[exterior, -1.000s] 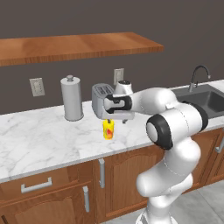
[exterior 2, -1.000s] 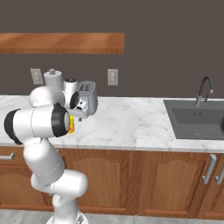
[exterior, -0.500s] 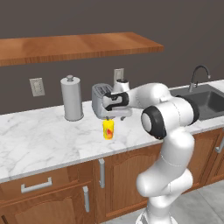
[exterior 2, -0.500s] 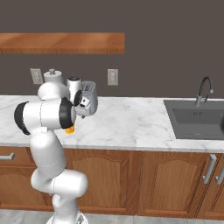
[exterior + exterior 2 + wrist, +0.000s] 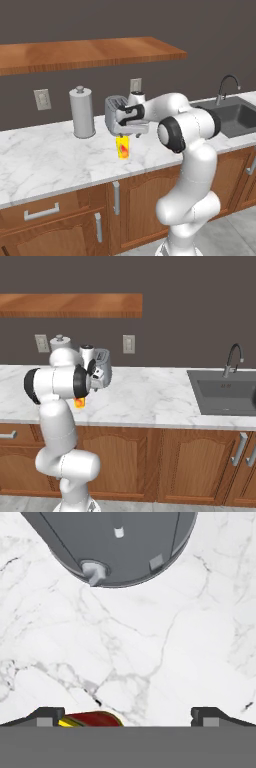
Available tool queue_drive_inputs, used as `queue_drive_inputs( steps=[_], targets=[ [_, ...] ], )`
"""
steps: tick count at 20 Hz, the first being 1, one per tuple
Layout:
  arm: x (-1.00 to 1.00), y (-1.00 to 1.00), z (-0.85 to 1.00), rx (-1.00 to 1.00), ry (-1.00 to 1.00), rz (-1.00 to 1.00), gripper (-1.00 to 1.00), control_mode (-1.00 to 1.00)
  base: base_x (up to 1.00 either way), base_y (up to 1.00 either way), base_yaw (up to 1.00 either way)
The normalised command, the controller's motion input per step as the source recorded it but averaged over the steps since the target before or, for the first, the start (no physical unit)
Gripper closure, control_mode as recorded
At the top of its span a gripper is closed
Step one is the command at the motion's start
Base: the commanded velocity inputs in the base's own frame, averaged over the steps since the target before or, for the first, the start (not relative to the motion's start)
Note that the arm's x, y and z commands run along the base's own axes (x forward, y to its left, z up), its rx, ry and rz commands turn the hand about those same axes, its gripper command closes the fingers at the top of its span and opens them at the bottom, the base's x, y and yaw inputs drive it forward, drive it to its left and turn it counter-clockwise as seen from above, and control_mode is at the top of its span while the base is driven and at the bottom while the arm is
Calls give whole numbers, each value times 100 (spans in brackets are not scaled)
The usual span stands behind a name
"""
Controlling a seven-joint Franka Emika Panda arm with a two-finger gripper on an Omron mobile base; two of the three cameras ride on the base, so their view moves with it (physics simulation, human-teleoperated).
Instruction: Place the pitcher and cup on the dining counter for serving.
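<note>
Hovering over the cup (image 5: 122, 147), gripper (image 5: 123, 135) jaws spread to full width, nothing held. Cup stands upright on the marble counter (image 5: 45, 160), just below the fingers, toaster (image 5: 114, 113) at its 12 o'clock. In the hand view the cup's rim (image 5: 90, 720) sits at 7 o'clock beside the left fingertip (image 5: 45, 716). Metal canister (image 5: 82, 112) at 10 o'clock from the cup.

Arm reaching forward, jaws apparently wide.

Lighting: we note even, soft, diffuse rendered light; faint shadows under the shelf (image 5: 90, 52); no glare. Sharpness: we find no blur or edge distortion.
</note>
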Motion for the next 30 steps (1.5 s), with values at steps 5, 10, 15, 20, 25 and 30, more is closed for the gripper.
queue_drive_inputs(
  steps=[5, 10, 15, 20, 25, 30],
  targets=[
    [-41, 0, -64, 0, 1, 0, -100, -100, 0, 0, 0],
    [-86, 0, -48, -1, 1, 0, -100, -100, 0, 0, 0],
    [-37, 0, -20, 0, 1, 0, -100, -100, 0, 0, 0],
    [-26, 2, -78, -3, 9, 0, 100, -100, 0, 0, 0],
    [-5, 16, -69, -3, 14, 0, 100, -100, 0, 0, 0],
    [0, 12, -12, 0, 4, 0, 100, -100, 0, 0, 0]
  ],
)
